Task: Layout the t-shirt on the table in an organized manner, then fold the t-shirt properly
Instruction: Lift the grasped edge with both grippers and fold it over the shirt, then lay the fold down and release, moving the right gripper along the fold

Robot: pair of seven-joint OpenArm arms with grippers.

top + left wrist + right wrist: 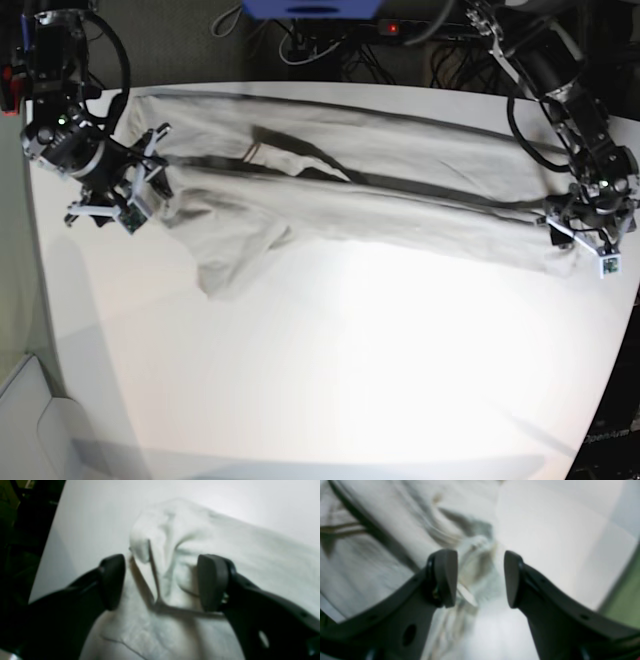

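Note:
The light grey-beige t-shirt (350, 200) lies stretched in a long wrinkled band across the far half of the white table (330, 380). One part hangs toward the near side at its left. My left gripper (588, 238) hovers at the shirt's right end. In the left wrist view it (160, 580) is open, its pads astride a raised fold of the t-shirt (225, 555) without pinching it. My right gripper (140, 195) is at the shirt's left end. It (480, 577) is open too, with blurred, bunched t-shirt (370, 555) fabric in the gap.
Cables and a power strip (400, 28) run behind the table's far edge, beside a blue object (310, 8). The table's left edge (35, 260) lies close to my right arm. The table's right edge (625, 300) is near my left gripper. A pale object (40, 430) sits at the lower left.

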